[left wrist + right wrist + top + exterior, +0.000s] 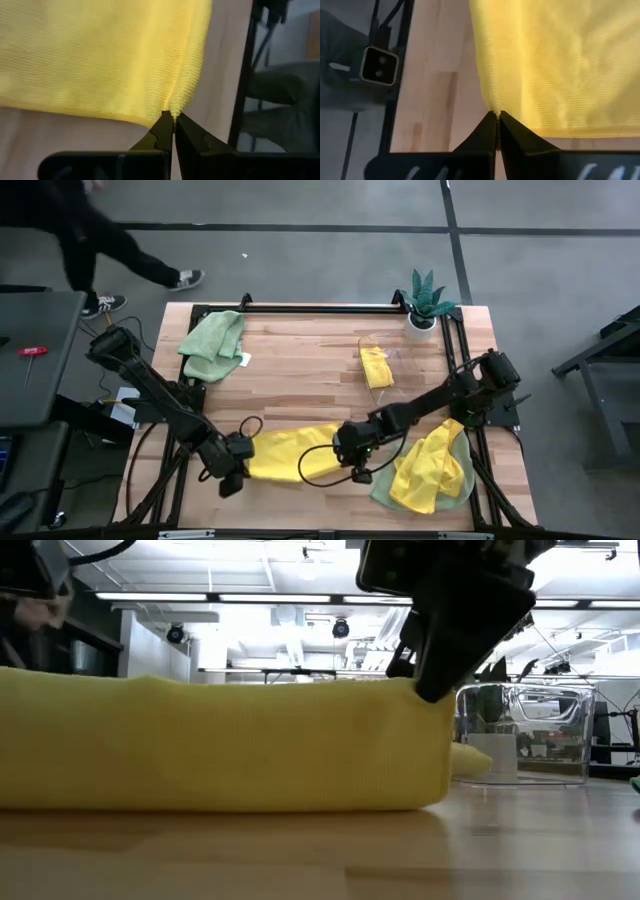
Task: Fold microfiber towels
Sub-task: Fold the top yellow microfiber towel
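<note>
I am pinching the yellow towel [290,453] at the table's near edge, left gripper [173,116] and right gripper [497,116] each clamped on a corner; I am judging that both corners should travel level to fold squarely. It is lying bright and ribbed, with more towels [432,468] heaped beside and a green one [213,343] far off

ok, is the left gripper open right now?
No, in the left wrist view the left gripper is shut, its fingertips pinching the edge of the yellow towel.
</note>
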